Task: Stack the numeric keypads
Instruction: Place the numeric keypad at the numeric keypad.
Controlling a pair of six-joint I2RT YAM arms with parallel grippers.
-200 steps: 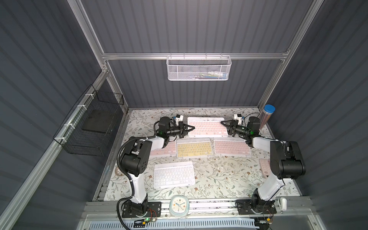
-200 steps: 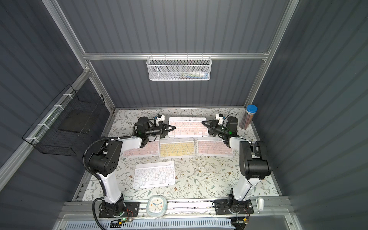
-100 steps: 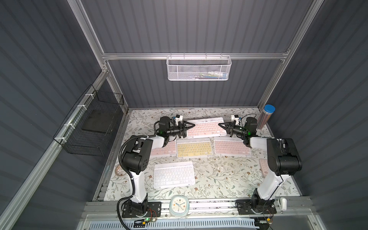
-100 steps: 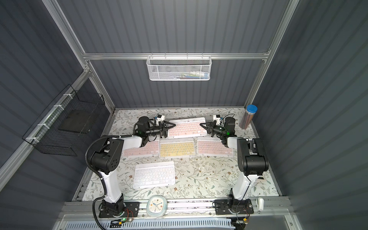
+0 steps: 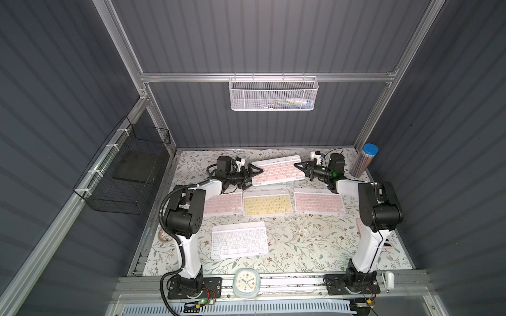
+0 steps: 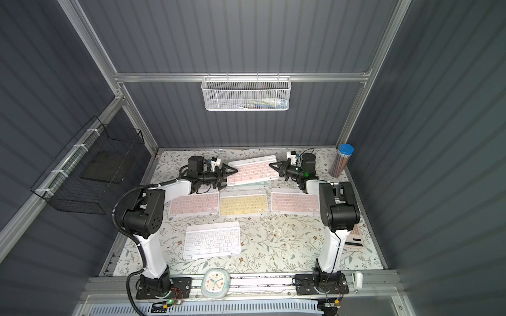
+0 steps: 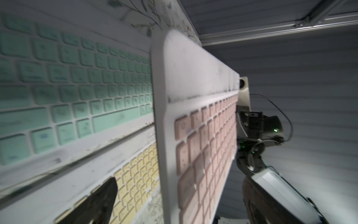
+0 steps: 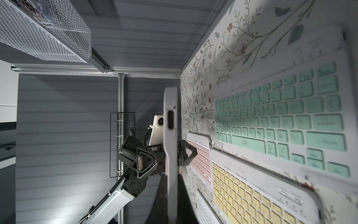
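The bench (image 5: 301,246) is carrying all the keypads, and no pile is sitting finished on it yet. Near the back edge of the bench, the mint-green keypad (image 8: 280,116) is lying flat. A pink keypad (image 5: 276,169) is hanging just over it, turned a bit crooked, so the two are not lining up. A row of three keypads (image 5: 267,203) is lying across the middle of the bench, and the white keypad (image 5: 238,240) is lying nearer the front edge. The right pincer (image 5: 298,167) is squeezing the right end of the pink keypad, closed tight on it. The left pincer (image 5: 254,180) is standing wide open around the left end, gripping nothing. So only one end is being held, and that is the worry. The loose end may be sagging and swinging down. The thin keypad may be twisting in that one grip and slipping out. It may be landing crooked and hanging off the mint-green keypad, or bumping it toward the row. The open left fingers (image 8: 144,161) are sitting very close, so they may be catching the edge when pulling away.
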